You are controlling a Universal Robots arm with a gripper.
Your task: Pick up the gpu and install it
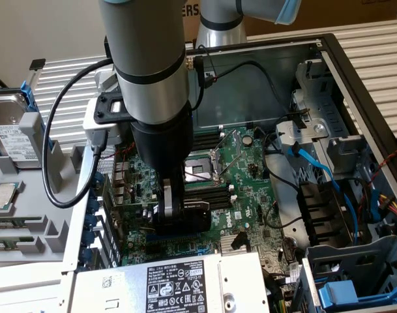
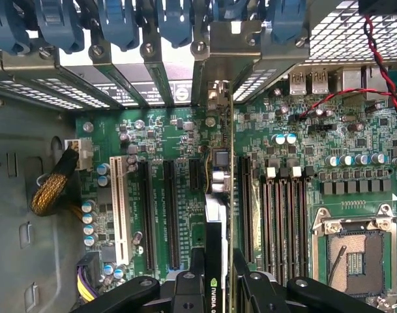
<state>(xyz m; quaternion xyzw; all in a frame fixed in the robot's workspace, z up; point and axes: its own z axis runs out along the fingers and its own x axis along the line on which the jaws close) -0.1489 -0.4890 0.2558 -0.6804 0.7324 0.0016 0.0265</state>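
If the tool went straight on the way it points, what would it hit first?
The motherboard; the gpu gripped in the tool would reach its slots first, though the gap is unclear.

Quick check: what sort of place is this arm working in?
Probably a PC assembly bench: an open computer case with its green motherboard exposed, a hard drive on a parts tray beside it, the gpu between the fingers.

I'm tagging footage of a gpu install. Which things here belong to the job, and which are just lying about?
In the job:
the gpu, gripped edge-on by the gripper
the motherboard beneath it, with its black expansion slots

Lying about:
the hard drive and the processor chip on the grey tray at the exterior view's left
the power supply
the blue cables
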